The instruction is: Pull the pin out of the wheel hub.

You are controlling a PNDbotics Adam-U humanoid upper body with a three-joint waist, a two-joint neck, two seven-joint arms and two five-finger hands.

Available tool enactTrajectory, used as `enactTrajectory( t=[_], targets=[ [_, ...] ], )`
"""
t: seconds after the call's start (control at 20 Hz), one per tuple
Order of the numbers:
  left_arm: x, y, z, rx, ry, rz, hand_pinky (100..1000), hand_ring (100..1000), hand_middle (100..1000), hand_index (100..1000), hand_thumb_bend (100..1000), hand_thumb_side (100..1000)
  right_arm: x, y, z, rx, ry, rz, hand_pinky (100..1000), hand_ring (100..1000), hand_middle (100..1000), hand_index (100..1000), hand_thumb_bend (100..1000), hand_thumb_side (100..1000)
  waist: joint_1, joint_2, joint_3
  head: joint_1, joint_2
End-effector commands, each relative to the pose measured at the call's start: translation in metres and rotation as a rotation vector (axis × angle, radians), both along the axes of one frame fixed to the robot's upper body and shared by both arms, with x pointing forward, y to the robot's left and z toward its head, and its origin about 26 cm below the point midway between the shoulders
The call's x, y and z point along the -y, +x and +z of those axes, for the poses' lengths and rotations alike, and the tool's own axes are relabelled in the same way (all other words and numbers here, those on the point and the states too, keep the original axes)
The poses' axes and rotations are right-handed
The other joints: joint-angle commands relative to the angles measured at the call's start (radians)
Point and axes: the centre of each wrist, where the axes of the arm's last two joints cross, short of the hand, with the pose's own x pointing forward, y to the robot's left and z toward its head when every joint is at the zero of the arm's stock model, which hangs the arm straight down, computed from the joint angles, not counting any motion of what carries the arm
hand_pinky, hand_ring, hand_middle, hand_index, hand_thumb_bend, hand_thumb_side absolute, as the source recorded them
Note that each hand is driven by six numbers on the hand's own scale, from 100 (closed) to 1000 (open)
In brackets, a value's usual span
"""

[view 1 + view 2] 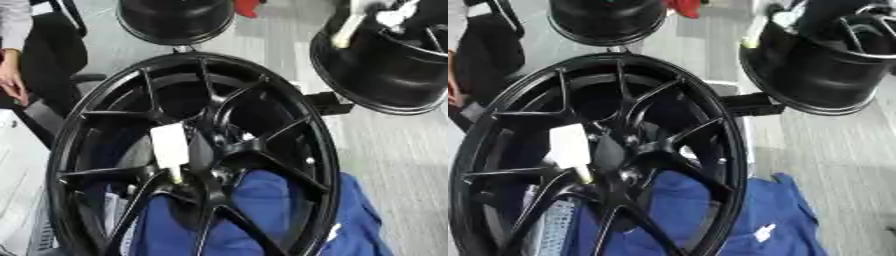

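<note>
A pale, blocky white gripper finger shows at the centre of the black multi-spoke alloy wheel hub (194,155), which seems to lean upright over a blue cloth (702,220) on the grey floor (842,165). Two more black rims sit beyond. Both eye views show the cloth's white tag (764,232). A robot hand also appears at the upper right.

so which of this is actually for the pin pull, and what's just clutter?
Job:
black spoked wheel
white gripper finger at its hub

Lying about:
blue cloth
two other black wheels behind

A robot hand also in view at the upper right.
</note>
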Motion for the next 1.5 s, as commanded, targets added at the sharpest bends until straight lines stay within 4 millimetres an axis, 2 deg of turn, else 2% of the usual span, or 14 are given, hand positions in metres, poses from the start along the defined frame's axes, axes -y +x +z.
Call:
enactTrajectory(
  t=[0.05, 0.1, 0.3, 0.35, 0.4, 0.45, 0.5, 0.55, 0.6, 0.85, 1.1, 1.25, 1.5],
  targets=[
    [-0.004, -0.003, 0.011, 0.037, 0.030, 0.017, 828, 607, 649, 809, 311, 315, 0.030, -0.032, 0.019, 0.125, -0.004, -0.126, 830, 670, 291, 488, 100, 100, 0.010, -0.011, -0.010, 0.013, 0.003],
    [-0.004, -0.004, 0.011, 0.038, 0.028, 0.021, 828, 607, 650, 809, 311, 315, 0.038, -0.036, 0.012, 0.132, 0.010, -0.157, 830, 670, 289, 488, 100, 100, 0.012, -0.009, -0.015, 0.016, 0.002],
    [-0.006, -0.004, 0.011, 0.042, 0.029, 0.033, 828, 607, 650, 809, 312, 314, 0.066, -0.046, -0.025, 0.162, 0.028, -0.309, 867, 733, 378, 560, 116, 100, 0.020, -0.003, -0.042, 0.044, -0.001],
    [-0.005, -0.004, 0.010, 0.040, 0.028, 0.034, 828, 606, 649, 809, 310, 318, 0.074, -0.047, -0.035, 0.157, 0.013, -0.362, 875, 778, 503, 653, 154, 100, 0.022, -0.001, -0.047, 0.049, -0.002],
    [-0.005, -0.004, 0.009, 0.036, 0.026, 0.035, 828, 606, 649, 809, 310, 318, 0.081, -0.048, -0.043, 0.143, 0.004, -0.407, 875, 781, 522, 664, 153, 100, 0.023, 0.001, -0.049, 0.052, -0.004],
    [-0.005, -0.005, 0.008, 0.032, 0.023, 0.037, 828, 605, 649, 808, 309, 321, 0.088, -0.048, -0.051, 0.126, -0.004, -0.451, 891, 815, 700, 757, 193, 123, 0.024, 0.002, -0.049, 0.052, -0.006],
    [-0.005, -0.005, 0.008, 0.031, 0.019, 0.038, 828, 605, 648, 808, 309, 321, 0.096, -0.048, -0.059, 0.110, -0.017, -0.503, 894, 821, 723, 777, 208, 131, 0.024, 0.003, -0.046, 0.050, -0.007],
    [-0.006, -0.005, 0.007, 0.030, 0.018, 0.040, 829, 605, 649, 808, 313, 326, 0.103, -0.048, -0.065, 0.097, -0.025, -0.551, 881, 808, 767, 823, 125, 217, 0.025, 0.004, -0.044, 0.049, -0.007],
    [-0.006, -0.005, 0.007, 0.030, 0.019, 0.043, 829, 605, 648, 808, 310, 321, 0.108, -0.048, -0.069, 0.091, -0.023, -0.588, 878, 808, 774, 830, 141, 248, 0.025, 0.004, -0.042, 0.049, -0.006],
    [-0.007, -0.005, 0.008, 0.036, 0.024, 0.047, 829, 605, 648, 807, 313, 316, 0.115, -0.052, -0.073, 0.131, -0.007, -0.652, 863, 804, 788, 843, 134, 245, 0.026, 0.006, -0.045, 0.046, -0.004],
    [-0.006, -0.005, 0.009, 0.034, 0.035, 0.042, 829, 605, 648, 808, 314, 317, 0.116, -0.055, -0.071, 0.165, 0.013, -0.669, 856, 800, 782, 836, 136, 191, 0.020, 0.009, -0.048, 0.048, 0.000],
    [-0.006, -0.005, 0.009, 0.031, 0.033, 0.044, 829, 604, 649, 809, 314, 319, 0.118, -0.056, -0.073, 0.170, 0.024, -0.681, 854, 804, 788, 834, 156, 100, 0.017, 0.011, -0.049, 0.047, 0.000],
    [-0.006, -0.005, 0.009, 0.030, 0.034, 0.045, 829, 605, 649, 809, 315, 318, 0.120, -0.057, -0.076, 0.167, 0.044, -0.698, 853, 809, 793, 830, 201, 100, 0.015, 0.016, -0.048, 0.050, 0.000]
  ],
)
